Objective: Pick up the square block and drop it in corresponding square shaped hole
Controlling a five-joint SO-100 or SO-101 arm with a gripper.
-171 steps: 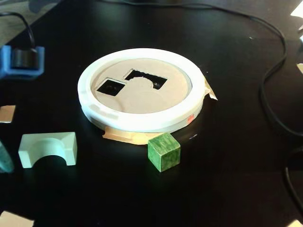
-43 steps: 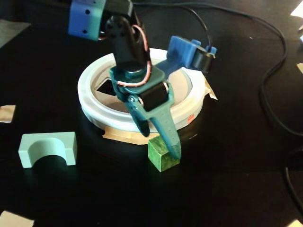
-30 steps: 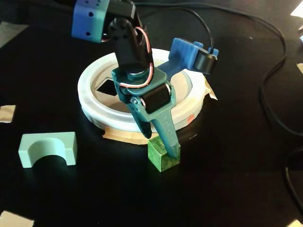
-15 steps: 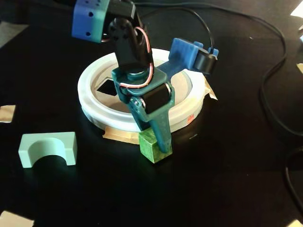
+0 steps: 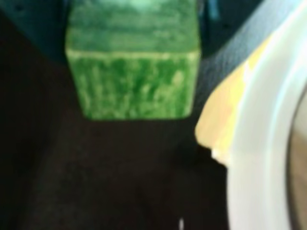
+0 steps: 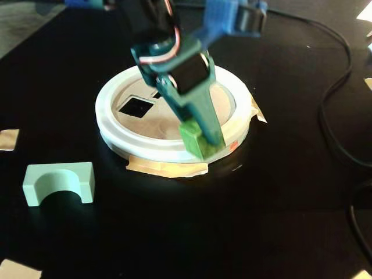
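A green square block point(image 5: 133, 72) fills the top of the wrist view, held between dark teal jaws on both sides. In the fixed view my gripper point(image 6: 200, 142) is shut on the green block point(image 6: 193, 139), holding it over the black table just in front of the white round sorter point(image 6: 116, 136). The sorter's tan lid has a square hole point(image 6: 135, 106) at its left part, well left of the block. The white rim point(image 5: 261, 143) and a strip of tape point(image 5: 223, 120) show at the right of the wrist view.
A pale green arch-shaped block point(image 6: 58, 183) lies on the black table at the left front. Masking tape point(image 6: 168, 168) holds the sorter down. Black cables point(image 6: 334, 116) run along the right side. Tape scraps lie at the left edge point(image 6: 8, 139).
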